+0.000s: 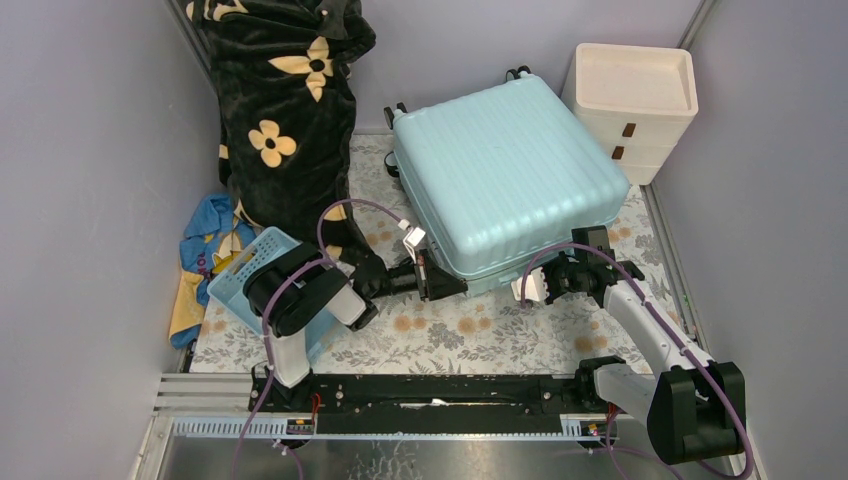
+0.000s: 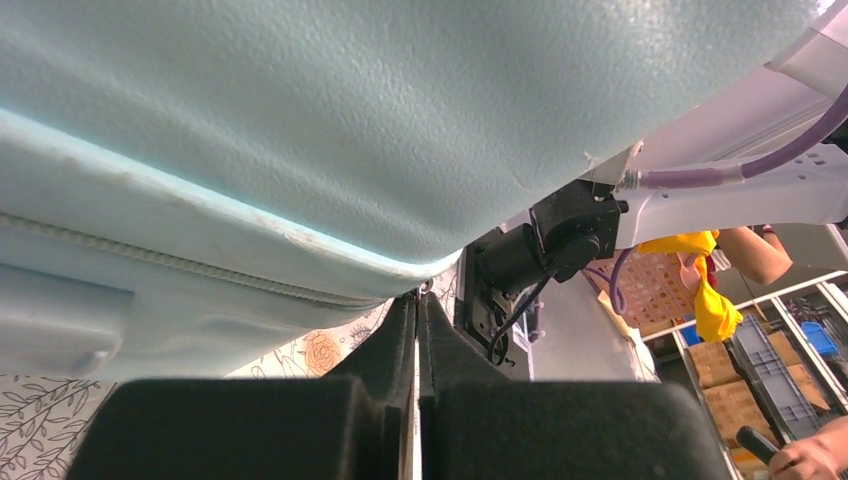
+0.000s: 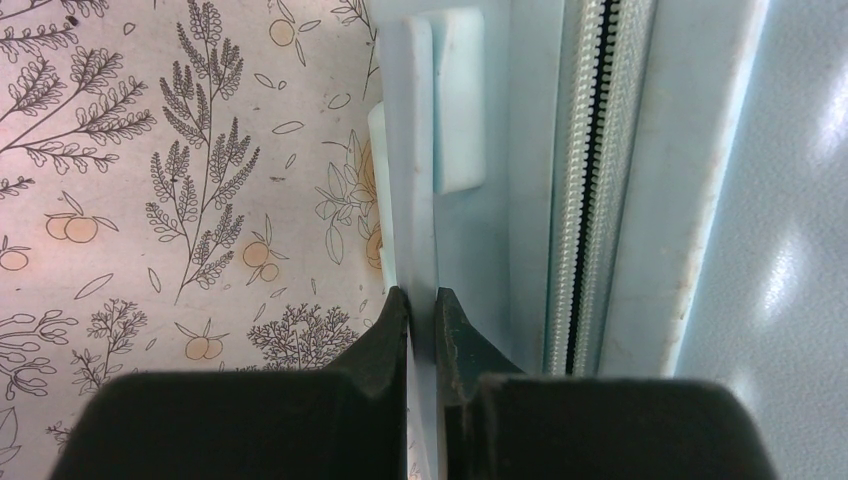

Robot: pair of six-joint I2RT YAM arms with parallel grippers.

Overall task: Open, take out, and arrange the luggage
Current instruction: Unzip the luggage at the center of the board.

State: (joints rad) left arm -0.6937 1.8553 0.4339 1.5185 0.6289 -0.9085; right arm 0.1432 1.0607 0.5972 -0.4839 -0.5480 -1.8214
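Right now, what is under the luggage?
The luggage lies flat on the floral mat, which shows along its near edge and sides. Anything else beneath the shell is covered from every view, so I cannot tell.

Layout of the bench [image 1: 450,335] around the luggage [image 1: 510,180]
The luggage lies flat mid-bench; drawer unit [image 1: 635,105] at its 2 o'clock, blanket [image 1: 290,110] at 10 o'clock, basket [image 1: 240,272] at 8 o'clock, left end effector [image 1: 445,283] and right end effector [image 1: 535,288] against its 6 o'clock edge.
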